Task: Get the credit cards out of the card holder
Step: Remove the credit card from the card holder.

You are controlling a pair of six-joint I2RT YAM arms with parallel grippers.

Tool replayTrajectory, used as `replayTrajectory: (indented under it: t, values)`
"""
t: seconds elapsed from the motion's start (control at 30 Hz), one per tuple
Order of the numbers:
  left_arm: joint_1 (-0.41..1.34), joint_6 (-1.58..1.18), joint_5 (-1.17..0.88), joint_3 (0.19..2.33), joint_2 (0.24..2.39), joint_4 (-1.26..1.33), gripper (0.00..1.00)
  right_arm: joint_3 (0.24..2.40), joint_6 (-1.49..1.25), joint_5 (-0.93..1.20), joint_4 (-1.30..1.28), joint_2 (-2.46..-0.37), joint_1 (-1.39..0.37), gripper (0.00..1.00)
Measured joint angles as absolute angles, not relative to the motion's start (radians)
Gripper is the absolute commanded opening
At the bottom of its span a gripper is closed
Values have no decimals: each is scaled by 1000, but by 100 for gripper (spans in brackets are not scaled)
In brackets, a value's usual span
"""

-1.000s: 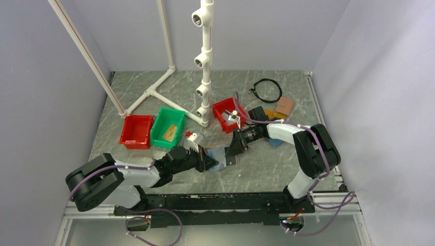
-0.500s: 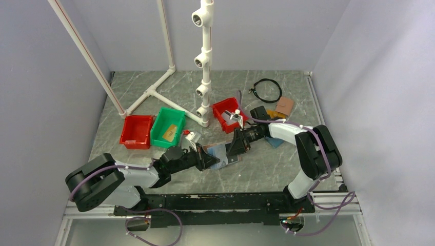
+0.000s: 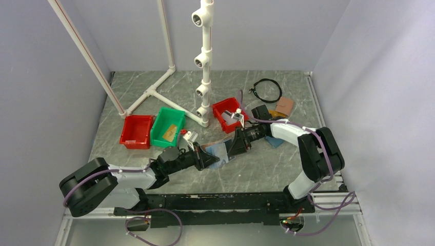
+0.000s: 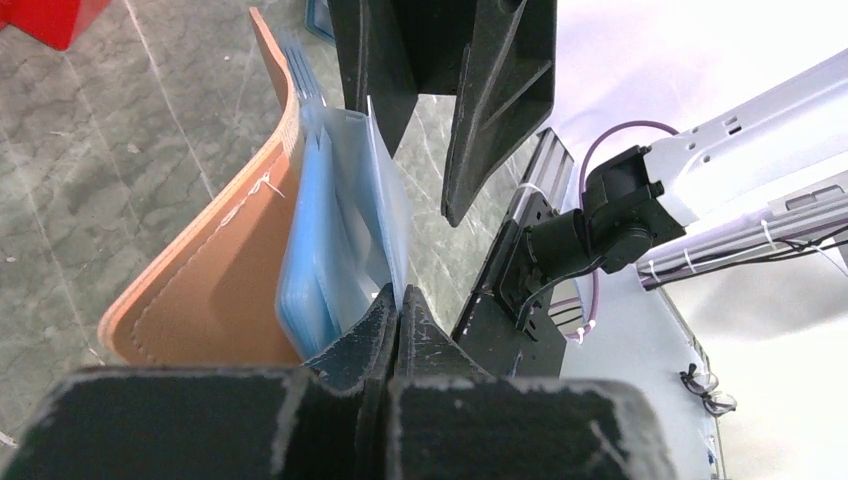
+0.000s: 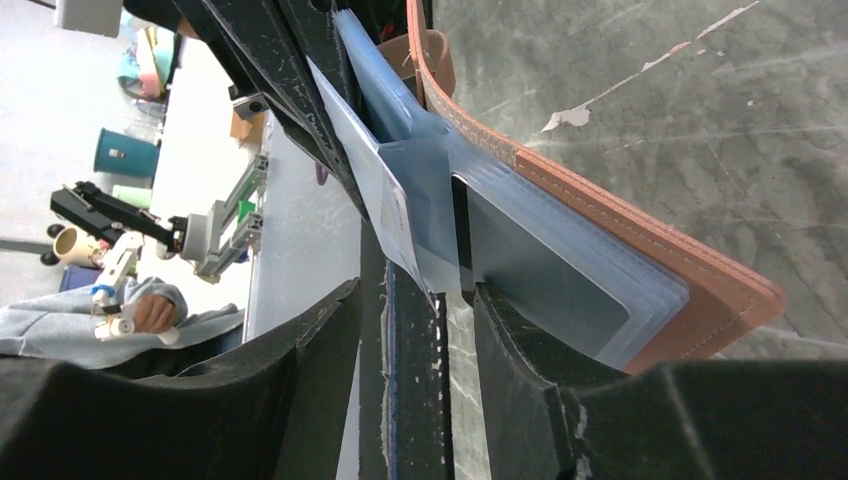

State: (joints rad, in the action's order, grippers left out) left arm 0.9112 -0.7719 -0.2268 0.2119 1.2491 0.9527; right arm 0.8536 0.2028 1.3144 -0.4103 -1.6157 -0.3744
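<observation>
The pinkish-tan card holder (image 3: 219,152) hangs open between my two grippers, its leather cover (image 4: 220,290) curving away and its light blue sleeves (image 4: 345,200) fanned out. My left gripper (image 3: 209,158) is shut on the edge of one clear blue sleeve (image 4: 397,300). My right gripper (image 3: 232,148) faces it, with its fingers (image 4: 500,100) apart on either side of that sleeve's other end (image 5: 400,215). A dark flat strip (image 5: 405,380) lies against its right finger; I cannot tell whether it is a card. A gold-tan card (image 3: 171,132) lies in the green bin.
A red bin (image 3: 136,132) and a green bin (image 3: 165,123) stand at the left, and another red bin (image 3: 225,114) stands by the white pipe stand (image 3: 204,66). A brown wallet (image 3: 284,106), a teal-blue wallet (image 3: 274,142) and a black cable loop (image 3: 268,90) lie at the back right.
Both grippers and the card holder have moved slightly up. The left gripper has turned slightly. The left grip on the sleeve is unchanged.
</observation>
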Motion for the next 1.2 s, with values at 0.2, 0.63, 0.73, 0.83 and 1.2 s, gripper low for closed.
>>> replayTrajectory:
  t: [0.2,0.63,0.73,0.83,1.2]
  values:
    - [911,-778,-248,212,1253,964,0,854,203,1367,-410,-1616,-376,38]
    - [909,-808,-256,213,1279,1012,13,854,196,1415,-397,-1616,-385,0]
    - [905,-812,-245,211,1251,1002,8,854,200,1419,-400,-1616,-385,0]
    - [891,-826,-245,194,1214,990,5,854,203,1423,-401,-1616,-385,0]
    - [851,-838,-245,136,1095,950,0,862,236,1411,-424,-1617,-367,0]
